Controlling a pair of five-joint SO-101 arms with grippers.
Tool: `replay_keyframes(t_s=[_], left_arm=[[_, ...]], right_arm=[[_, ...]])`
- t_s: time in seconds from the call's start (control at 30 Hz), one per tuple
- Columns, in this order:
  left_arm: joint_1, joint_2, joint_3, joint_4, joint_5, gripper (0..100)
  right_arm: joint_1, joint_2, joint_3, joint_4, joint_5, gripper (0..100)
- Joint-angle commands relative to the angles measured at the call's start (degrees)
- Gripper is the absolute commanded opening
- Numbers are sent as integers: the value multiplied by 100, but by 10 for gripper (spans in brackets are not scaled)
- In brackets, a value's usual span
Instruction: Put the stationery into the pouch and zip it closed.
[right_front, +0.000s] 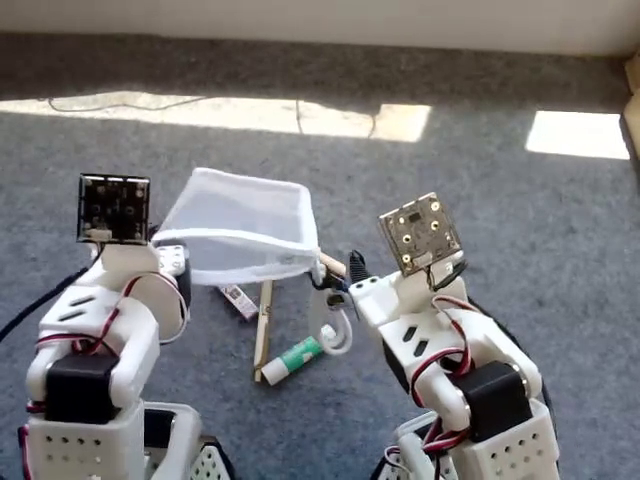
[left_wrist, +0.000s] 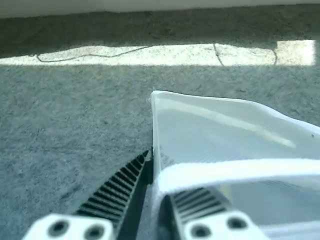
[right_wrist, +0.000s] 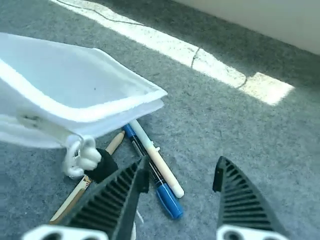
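Observation:
A white mesh pouch (right_front: 240, 235) is held up off the grey carpet, its mouth edge facing the arms. My left gripper (left_wrist: 152, 177) is shut on the pouch's (left_wrist: 225, 140) left corner seam. At the pouch's (right_wrist: 65, 85) right corner my right gripper (right_wrist: 180, 175) stands open well above the floor, holding nothing. In front of it lie a blue pen (right_wrist: 157, 185), a white pen (right_wrist: 155, 157) and a wooden pencil (right_wrist: 82, 187). The zipper pull (right_wrist: 87, 160) hangs from the pouch's corner. A green-and-white glue stick (right_front: 292, 360), a pencil (right_front: 262, 328) and a small pink item (right_front: 238, 300) lie below the pouch.
Grey carpet (right_front: 520, 220) spreads all around, with a sunlit strip (right_front: 250, 115) and a thin cable (left_wrist: 90, 55) at the far side. A pale wall (right_wrist: 270, 20) borders the carpet at the back.

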Motion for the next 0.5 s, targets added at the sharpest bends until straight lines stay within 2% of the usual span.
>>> replay_keyframes(t_s=[0.0, 0.47], left_arm=[[-444, 409, -488, 9, 316, 7], [-1842, 620, -488, 9, 527, 7]], right_arm=[[198, 242, -40, -224, -53, 202], [198, 3380, -760, -418, -53, 202]])
